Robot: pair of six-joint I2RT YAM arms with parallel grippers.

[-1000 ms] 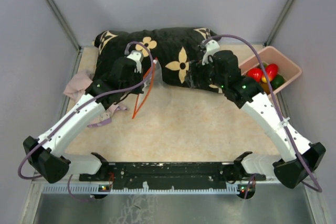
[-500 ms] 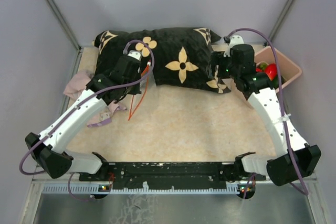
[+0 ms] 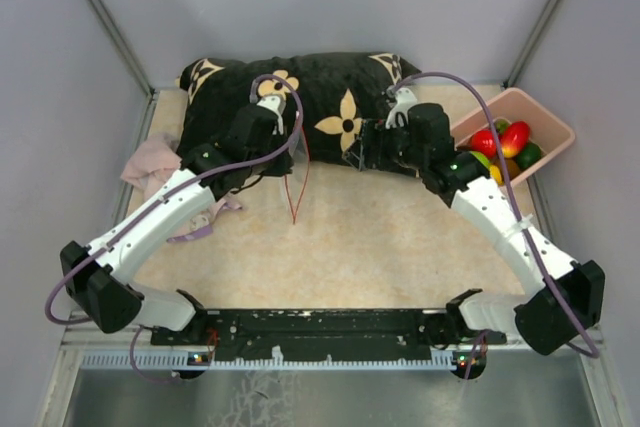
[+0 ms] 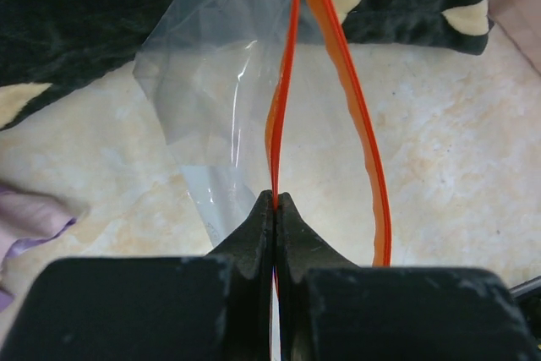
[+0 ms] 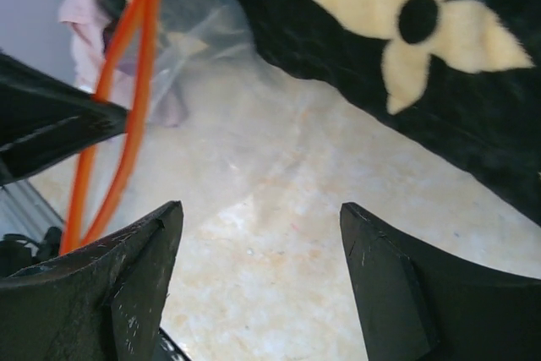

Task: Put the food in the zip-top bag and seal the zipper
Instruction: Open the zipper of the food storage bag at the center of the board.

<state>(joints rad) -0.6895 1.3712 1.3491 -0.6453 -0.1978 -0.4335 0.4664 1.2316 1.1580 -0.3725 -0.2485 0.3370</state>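
Note:
The zip-top bag (image 4: 215, 99) is clear and hangs open above the beige table, and its red-orange zipper (image 4: 365, 137) forms a long loop. My left gripper (image 4: 276, 200) is shut on one side of the zipper strip, and in the top view it (image 3: 280, 137) holds the strip (image 3: 294, 187) dangling in front of the pillow. My right gripper (image 5: 260, 206) stands open and holds nothing, a short way right of the bag (image 5: 194, 27) and pointing at it; from above it (image 3: 358, 155) is at the pillow's front edge. The food (image 3: 505, 139) lies in the pink bin.
A black pillow with cream flowers (image 3: 335, 97) lies across the back of the table. The pink bin (image 3: 548, 119) stands at the back right. A pale pink cloth (image 3: 150, 162) lies at the left under my left arm. Grey walls close in the sides.
My right arm swung right toward the bin, then came back left toward the bag, its jaws a little wider. My left gripper carried the zipper strip rightward.

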